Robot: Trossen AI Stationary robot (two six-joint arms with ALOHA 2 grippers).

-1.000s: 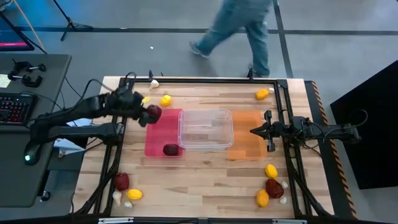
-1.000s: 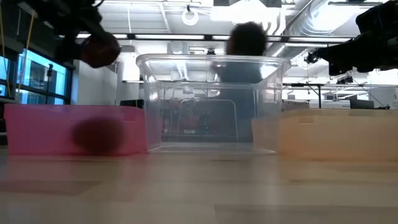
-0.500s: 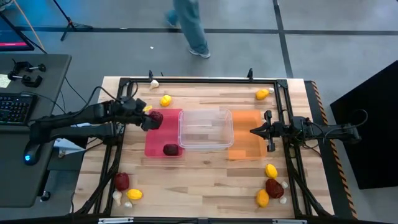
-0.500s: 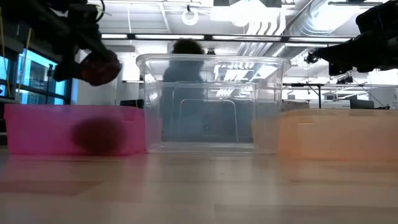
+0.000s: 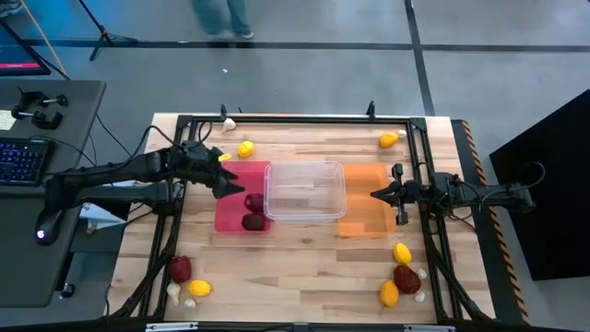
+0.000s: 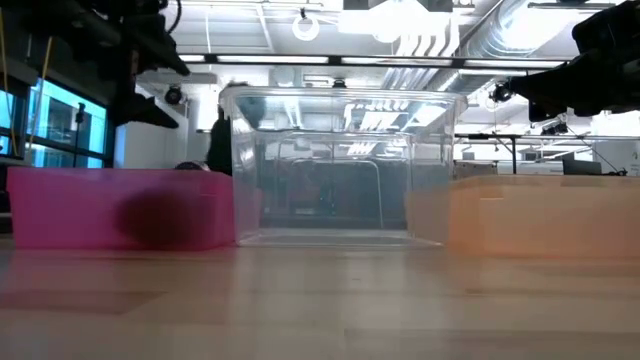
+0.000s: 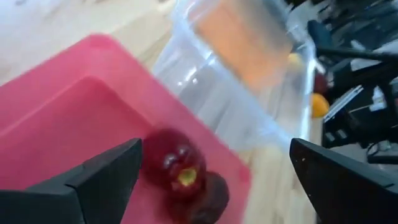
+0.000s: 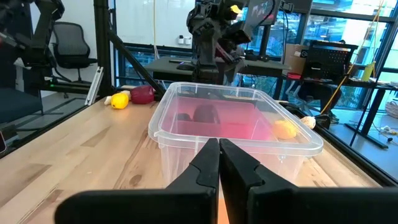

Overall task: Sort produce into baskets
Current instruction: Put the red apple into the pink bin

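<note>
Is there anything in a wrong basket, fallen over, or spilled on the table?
Nothing stands out. Two dark red roundish lumps lie in the red rectangular tray. The clear plastic tray and orange tray sit upright in a row with it. The open left gripper hangs above the red tray.

Grey floor (image 5: 304, 78), side desk (image 5: 41, 184)

No legible text, label, brand or number anywhere (monitors too blurred).
</note>
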